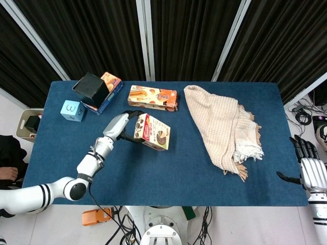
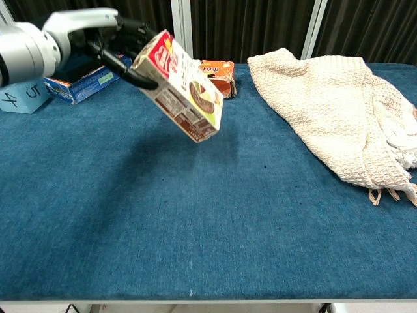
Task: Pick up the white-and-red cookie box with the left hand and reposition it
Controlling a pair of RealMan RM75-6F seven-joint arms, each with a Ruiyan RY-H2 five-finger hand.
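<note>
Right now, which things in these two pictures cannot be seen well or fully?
- Orange flat biscuit box: chest view, its left part hidden by the white-and-red cookie box.
- Light blue numbered cube: chest view, cut by the left edge and covered by the arm.
- Right robot hand: head view, at the edge; absent from chest view.
- Cookie box print: too small.

left arm reaching in over table, left hand (image 2: pixel 120 45) gripping tilted cookie box (image 2: pixel 184 87) clear of surface, right hand (image 1: pixel 309 168) idle at table edge, fingers apart

My left hand (image 1: pixel 124 127) grips the white-and-red cookie box (image 1: pixel 152 131), tilted above the blue table (image 1: pixel 168 168); right hand (image 1: pixel 309 168) idle at table edge.
</note>
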